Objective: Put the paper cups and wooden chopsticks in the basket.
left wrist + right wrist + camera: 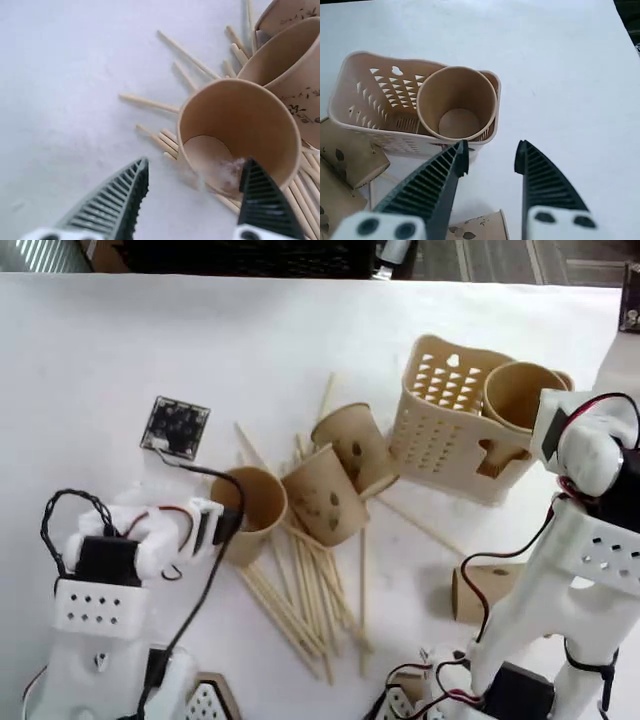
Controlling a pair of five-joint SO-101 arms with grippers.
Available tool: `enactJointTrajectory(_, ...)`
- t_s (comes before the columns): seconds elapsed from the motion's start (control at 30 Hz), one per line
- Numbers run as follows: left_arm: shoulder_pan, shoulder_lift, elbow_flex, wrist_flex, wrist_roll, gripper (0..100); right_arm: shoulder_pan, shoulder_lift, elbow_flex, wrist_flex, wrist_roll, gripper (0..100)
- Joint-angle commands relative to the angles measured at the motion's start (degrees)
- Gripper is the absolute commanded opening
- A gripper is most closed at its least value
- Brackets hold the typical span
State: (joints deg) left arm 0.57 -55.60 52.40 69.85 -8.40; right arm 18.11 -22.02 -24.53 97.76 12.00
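**Stock on the bench: cups, chopsticks, one basket**

1. Bench (120, 340). White top that carries the basket, cups and chopsticks.
2. Basket (450, 430). Beige plastic with perforated walls, standing upright toward the right side of the bench and just beside the cup cluster.
3. Cup in basket (457, 107). Plain brown paper, upright at one end of the basket with its mouth up.
4. Near cup (250, 510). Upright among the chopsticks, mouth up.
5. Middle cup (325, 495) and far cup (355, 445). Both printed and both on their sides. They touch each other, and the far one lies close to the basket wall.
6. Stray cup (485, 590). On its side on the bench beside the right arm's base, well apart from the cluster.
7. Left pincer (195, 165). Released, jaws spread wide. The near cup's rim sits between the fingers (one finger is at the cup mouth, the other outside), and nothing is clamped.
8. Right pincer (490, 155). Released, jaws apart and holding nothing. It hangs beside the basket end that holds the cup.
9. Wooden chopsticks (300, 600). A loose scatter on the bench, fanned under and around the cluster. None are in the basket.
10. Black square module (176, 426). Mounted on the left arm above the bench with a cable attached, left of the chopsticks.
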Motion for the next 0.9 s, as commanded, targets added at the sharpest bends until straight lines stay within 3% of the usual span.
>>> enactJointTrajectory(0.0, -0.57, 0.4, 1.67, -1.85, 0.09, 24, 0.22, -1.71, -0.79, 0.31, 0.62, 15.9)
enactJointTrajectory(0.3, -0.66, -0.13, 9.49, -8.35, -5.36, 9, -3.47, -1.89, 4.13, 0.31, 0.62, 15.9)
enactJointTrajectory(0.4, -0.75, -0.13, 5.8, -8.09, -5.36, 2, -5.93, -1.89, 4.13, 0.31, 0.62, 15.9)
enactJointTrajectory(0.67, -1.1, -0.13, -11.43, -0.35, -3.34, 2, -14.81, -7.69, 8.09, 0.4, 2.55, 15.5)
enactJointTrajectory(0.87, -1.1, -0.13, -21.89, 4.92, 2.02, 2, -25.1, -15.08, 21.71, 0.22, 3.43, 1.6)
